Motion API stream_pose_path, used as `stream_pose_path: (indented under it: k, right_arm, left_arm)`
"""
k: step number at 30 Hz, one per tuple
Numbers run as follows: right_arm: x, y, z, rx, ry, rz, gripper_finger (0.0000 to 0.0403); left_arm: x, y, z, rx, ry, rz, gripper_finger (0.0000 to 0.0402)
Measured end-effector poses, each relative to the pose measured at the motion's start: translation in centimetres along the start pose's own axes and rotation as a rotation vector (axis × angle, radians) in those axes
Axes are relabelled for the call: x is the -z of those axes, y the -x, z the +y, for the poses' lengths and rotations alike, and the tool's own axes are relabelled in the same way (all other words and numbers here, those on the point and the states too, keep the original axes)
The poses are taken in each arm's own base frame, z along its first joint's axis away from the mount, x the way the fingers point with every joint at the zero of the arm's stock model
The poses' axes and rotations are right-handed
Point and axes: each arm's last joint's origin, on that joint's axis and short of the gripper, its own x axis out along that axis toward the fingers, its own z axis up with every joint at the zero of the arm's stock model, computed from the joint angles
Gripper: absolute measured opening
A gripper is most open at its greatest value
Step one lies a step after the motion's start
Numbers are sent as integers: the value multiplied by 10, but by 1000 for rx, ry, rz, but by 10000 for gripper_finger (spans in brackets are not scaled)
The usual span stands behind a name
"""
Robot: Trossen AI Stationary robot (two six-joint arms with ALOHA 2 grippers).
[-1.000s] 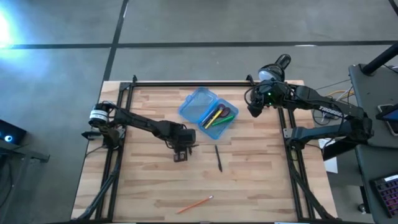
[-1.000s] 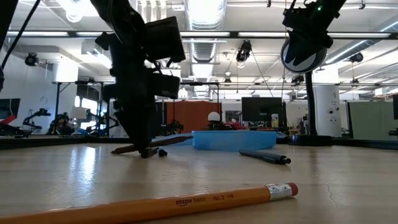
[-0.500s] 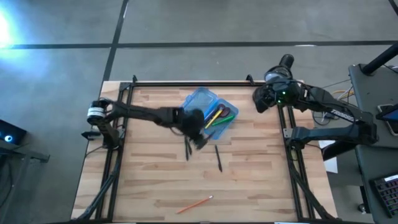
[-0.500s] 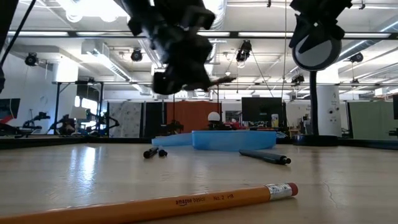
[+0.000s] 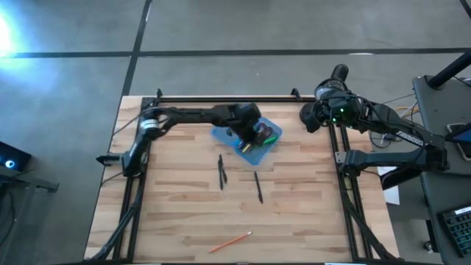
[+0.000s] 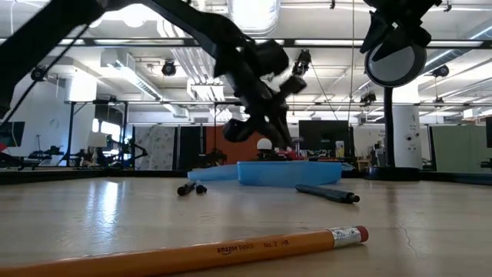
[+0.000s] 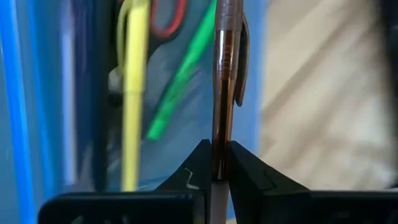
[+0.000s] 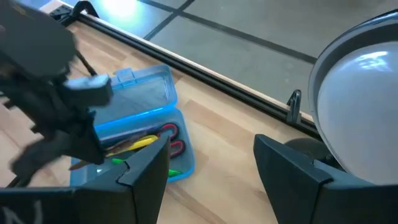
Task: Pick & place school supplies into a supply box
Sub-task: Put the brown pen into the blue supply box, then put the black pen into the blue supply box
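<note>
The blue supply box (image 5: 254, 152) lies open at the table's far middle, and its lid (image 8: 142, 98) lies flat. Inside it are a yellow pen (image 7: 132, 93), a green pen (image 7: 186, 74) and red-handled scissors (image 8: 172, 140). My left gripper (image 5: 250, 131) hovers over the box, shut on a brown pen (image 7: 225, 62). On the table lie a black pen (image 5: 221, 171), a dark pen (image 5: 258, 187) and an orange pencil (image 5: 229, 241). My right gripper (image 8: 211, 180) waits open, high above the table's far right corner. My left gripper pinches the brown pen nearer its writing end between its two fingertips (image 7: 200, 163). The pen lies crosswise to the fingers, sticking out on both sides of them. It is lifted clear above the open box, its clip (image 7: 240, 68) farther out.
A black desk lamp with a round head (image 6: 395, 63) stands at the far right, close beside my right gripper. The black pen (image 6: 190, 187), the dark pen (image 6: 327, 193) and the orange pencil (image 6: 192, 250) lie apart on the wood nearer than the box.
My left gripper has risen from the table's middle with the brown pen. It has swung toward the far edge and to the right, and has turned, ending over the open box. The black pen stays on the table where the gripper was. My right gripper has drifted slightly right.
</note>
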Motion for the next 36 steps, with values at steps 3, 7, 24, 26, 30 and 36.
stream_pose_path:
  k: [3,7,24,26,30,36]
  right_arm:
    - [0,0,0,0,0,0,224]
    - [0,0,0,1,-4,1,224]
    - [1,0,0,7,4,7,224]
    - [1,-1,0,8,3,8,224]
    - [1,-1,0,10,3,13,224]
    - [6,-6,-1,20,26,34,224]
  left_arm:
    - [-6,-12,1,-101,-34,39,16]
    - [-16,-20,-2,-155,-31,-9,27]
    - [11,42,-37,-298,-136,-40,102]
    - [30,57,-46,-375,-119,-44,103]
    - [72,65,-51,-451,4,-46,103]
    - [135,56,-36,-447,304,-76,103]
